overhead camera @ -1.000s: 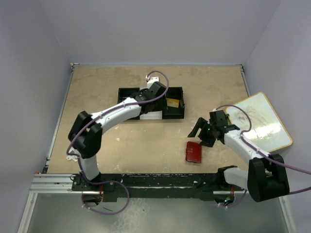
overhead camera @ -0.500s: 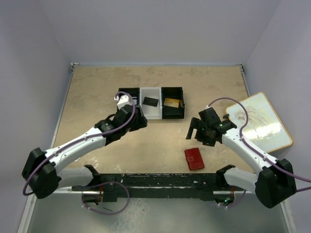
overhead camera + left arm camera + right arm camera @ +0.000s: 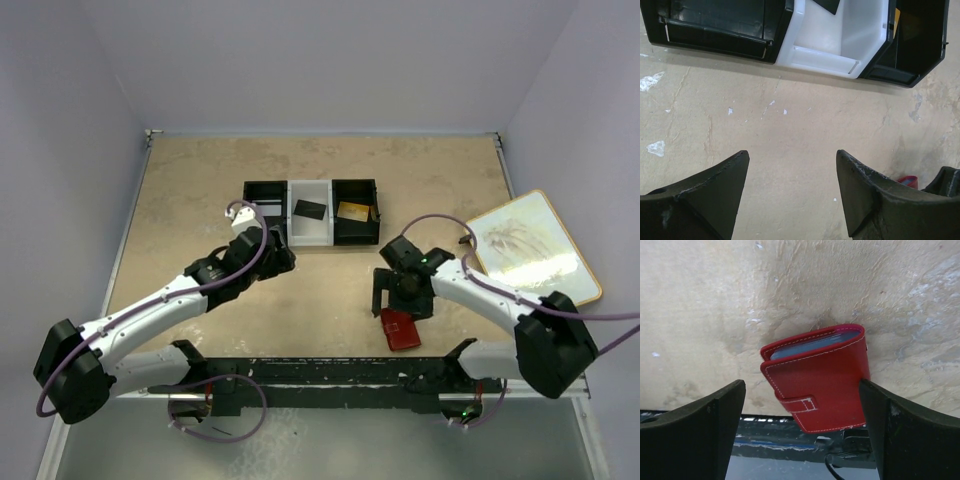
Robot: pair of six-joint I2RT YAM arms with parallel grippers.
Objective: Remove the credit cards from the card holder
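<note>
Card holder (image 3: 402, 329) is red and lies flat on the bench (image 3: 200, 200). It sits close to the near edge, a bit to the right of the middle. It is folded shut, and a little red strap goes across its front. In the right wrist view, the card holder (image 3: 822, 385) shows a thin strip of pale blue along its top side.

The right claw (image 3: 403, 305) hangs right over the card holder. Its two fingers are spread wide, one on each side of it. In the right wrist view the right claw (image 3: 801, 390) has one finger very close to the holder's edge. I cannot tell if that finger touches it.

The left claw (image 3: 275, 255) is over bare bench, just in front of the tray (image 3: 262, 184). Its fingers are spread apart too, as the left wrist view shows (image 3: 791, 157).

The tray sits near the middle of the bench, toward the far edge. It has three boxes: black, white, black. A black card (image 3: 310, 210) lies in the white middle box. A gold card (image 3: 352, 211) lies in the black box on the right. They look like the credit cards, but they are small in the top view.

A white board with a wooden rim (image 3: 530, 250) lies at the right edge of the bench.
</note>
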